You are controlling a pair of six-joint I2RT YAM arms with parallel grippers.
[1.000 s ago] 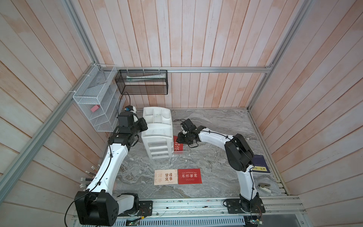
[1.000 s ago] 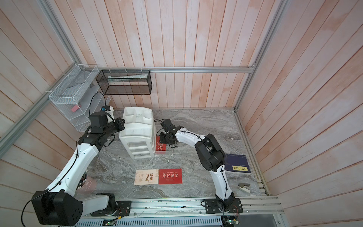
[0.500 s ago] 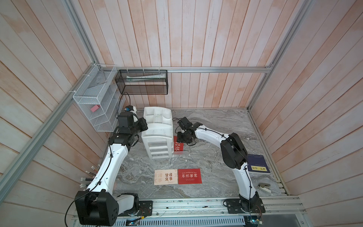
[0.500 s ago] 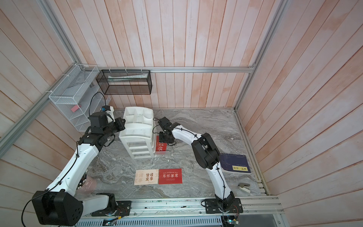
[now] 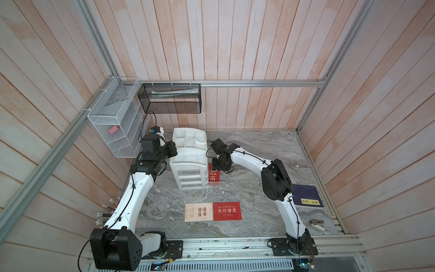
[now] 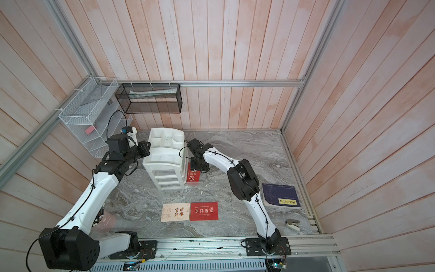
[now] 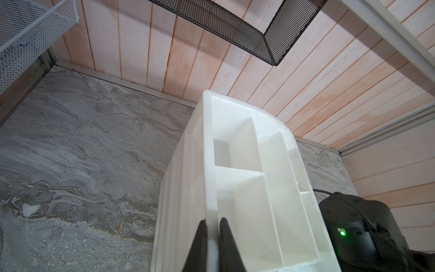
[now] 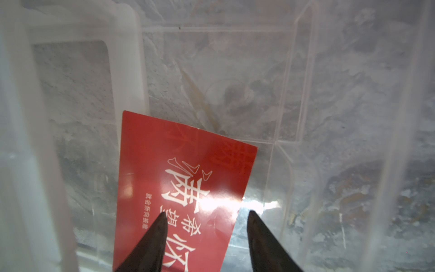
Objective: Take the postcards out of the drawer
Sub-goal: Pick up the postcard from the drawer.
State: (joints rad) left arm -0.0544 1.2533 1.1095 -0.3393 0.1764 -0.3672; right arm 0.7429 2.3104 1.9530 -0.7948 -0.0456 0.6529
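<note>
Right pincer (image 8: pixel 206 213) gapes halfway over red postcard (image 8: pixel 179 164); left pincer (image 7: pixel 213 226) pinches organizer wall (image 7: pixel 210 188).

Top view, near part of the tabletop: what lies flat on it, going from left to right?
cream card → red card → navy booklet

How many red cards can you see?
2. One red card lies on the table beside the cream card; the other red card sits in the clear drawer under the right gripper. More could be hidden.
</note>
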